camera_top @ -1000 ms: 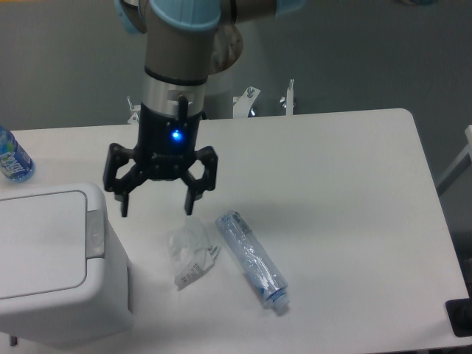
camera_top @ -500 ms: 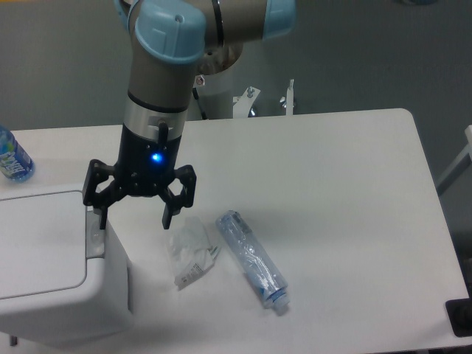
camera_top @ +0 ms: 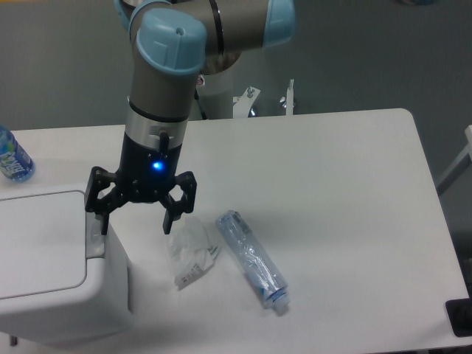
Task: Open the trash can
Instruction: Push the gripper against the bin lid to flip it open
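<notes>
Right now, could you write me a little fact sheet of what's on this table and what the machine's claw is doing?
bin: white trash can, front left, lid shut
button: grey, on the bin's rim
tool: open, one finger over the button
plastic bottle: crushed, lying on the table
wrapper: crumpled, clear, beside the bottle
second bottle: blue label, far left edge

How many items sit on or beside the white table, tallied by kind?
Clear plastic bottles: 2, one lying crushed, one blue-labelled at the left edge
Crumpled clear plastic wrappers: 1
Boxy white plastic trash cans: 1
Total: 4
</notes>
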You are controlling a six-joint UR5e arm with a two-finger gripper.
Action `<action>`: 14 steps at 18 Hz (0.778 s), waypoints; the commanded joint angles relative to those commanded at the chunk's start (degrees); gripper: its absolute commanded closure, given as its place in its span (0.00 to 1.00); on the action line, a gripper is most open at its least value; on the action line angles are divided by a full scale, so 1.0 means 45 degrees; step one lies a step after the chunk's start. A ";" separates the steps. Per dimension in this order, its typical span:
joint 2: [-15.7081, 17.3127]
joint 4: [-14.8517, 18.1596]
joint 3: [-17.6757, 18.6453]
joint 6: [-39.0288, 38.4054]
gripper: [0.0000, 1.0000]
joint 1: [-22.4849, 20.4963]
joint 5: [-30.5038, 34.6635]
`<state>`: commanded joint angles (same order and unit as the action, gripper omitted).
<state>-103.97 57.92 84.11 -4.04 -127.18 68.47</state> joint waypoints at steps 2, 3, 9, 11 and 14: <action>0.0000 0.0000 0.0000 0.0000 0.00 0.0000 0.0000; -0.0020 0.0000 0.0000 0.0000 0.00 0.0000 0.0000; -0.0078 0.0000 0.0000 -0.0020 0.00 0.0019 0.0000; -0.0098 0.0000 0.0000 -0.0020 0.00 0.0097 0.0019; -0.0195 -0.0019 0.0020 -0.0020 0.00 0.0137 0.0020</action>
<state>-104.85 57.83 84.20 -4.13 -126.56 68.55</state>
